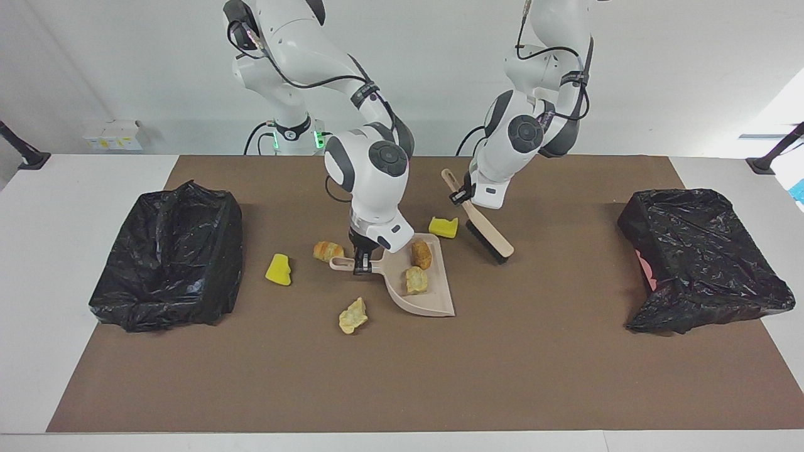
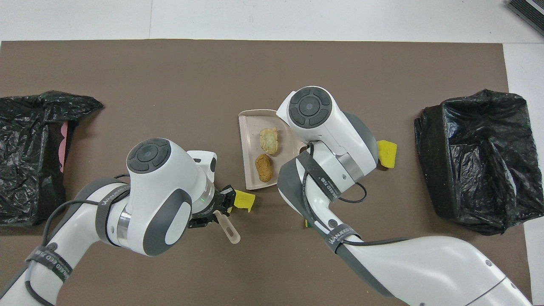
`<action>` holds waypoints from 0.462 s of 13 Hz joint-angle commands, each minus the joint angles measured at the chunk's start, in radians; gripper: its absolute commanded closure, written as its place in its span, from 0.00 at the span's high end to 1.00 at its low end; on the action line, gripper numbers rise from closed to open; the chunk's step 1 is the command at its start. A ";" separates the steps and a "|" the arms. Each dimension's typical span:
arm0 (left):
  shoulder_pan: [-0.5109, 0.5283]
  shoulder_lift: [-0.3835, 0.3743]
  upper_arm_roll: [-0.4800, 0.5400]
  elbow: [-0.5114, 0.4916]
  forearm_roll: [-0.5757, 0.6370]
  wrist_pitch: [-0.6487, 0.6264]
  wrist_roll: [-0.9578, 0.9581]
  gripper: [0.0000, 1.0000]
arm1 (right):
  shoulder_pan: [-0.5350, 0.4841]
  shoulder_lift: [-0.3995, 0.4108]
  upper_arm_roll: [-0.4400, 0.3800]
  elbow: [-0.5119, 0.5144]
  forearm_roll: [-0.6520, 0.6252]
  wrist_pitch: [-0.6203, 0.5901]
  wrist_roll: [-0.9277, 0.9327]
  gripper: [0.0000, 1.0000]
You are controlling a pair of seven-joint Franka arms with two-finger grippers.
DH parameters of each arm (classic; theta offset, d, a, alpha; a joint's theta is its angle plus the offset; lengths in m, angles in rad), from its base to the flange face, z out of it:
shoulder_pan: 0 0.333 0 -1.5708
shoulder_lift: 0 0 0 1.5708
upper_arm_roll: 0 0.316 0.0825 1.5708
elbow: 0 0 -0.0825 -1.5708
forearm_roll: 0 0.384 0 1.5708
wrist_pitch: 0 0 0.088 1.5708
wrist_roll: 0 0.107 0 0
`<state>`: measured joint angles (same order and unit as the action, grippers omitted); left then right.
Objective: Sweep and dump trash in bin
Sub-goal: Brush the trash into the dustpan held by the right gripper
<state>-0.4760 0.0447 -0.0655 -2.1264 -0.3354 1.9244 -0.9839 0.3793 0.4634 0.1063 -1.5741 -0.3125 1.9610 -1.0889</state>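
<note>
Sweeping: we have two lumps (image 1: 419, 267) in the dustpan (image 1: 433, 301).
Left: five bits beside dustpan; bins (image 1: 166, 257) unfed.
Fingers: right gripper (image 1: 360, 262) clamped on dustpan handle, left gripper (image 1: 460, 196) on brush (image 1: 487, 233).

Beige dustpan (image 1: 419, 295), black bin bags (image 1: 166, 257), yellow wedge (image 1: 278, 269), possibly foam.

Trash, seven bits visible. Tan bread lump (image 1: 422, 253) and pale chunk (image 1: 416, 279) lie in dustpan (image 1: 433, 301), lump nearer robots. Yellow sponge (image 1: 443, 226) on mat beside dustpan's robot-side edge. Croissant-like lump (image 1: 326, 250) by dustpan handle. Yellow wedge (image 1: 278, 269) toward right arm's end. Pale yellow chunk (image 1: 353, 315) farthest from robots.
</note>
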 commanded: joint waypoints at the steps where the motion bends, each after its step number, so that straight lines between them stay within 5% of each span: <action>1: -0.059 -0.081 -0.010 -0.071 0.006 -0.032 -0.117 0.00 | -0.033 -0.002 0.010 -0.004 -0.037 0.007 -0.109 0.00; 6: -0.229 -0.128 -0.010 -0.210 0.001 0.137 -0.217 0.00 | -0.042 -0.014 0.010 -0.033 -0.037 0.005 -0.224 0.00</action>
<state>-0.6608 -0.0530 -0.0892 -2.2725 -0.3354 1.9764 -1.1740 0.3563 0.4633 0.1059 -1.5750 -0.3203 1.9609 -1.2472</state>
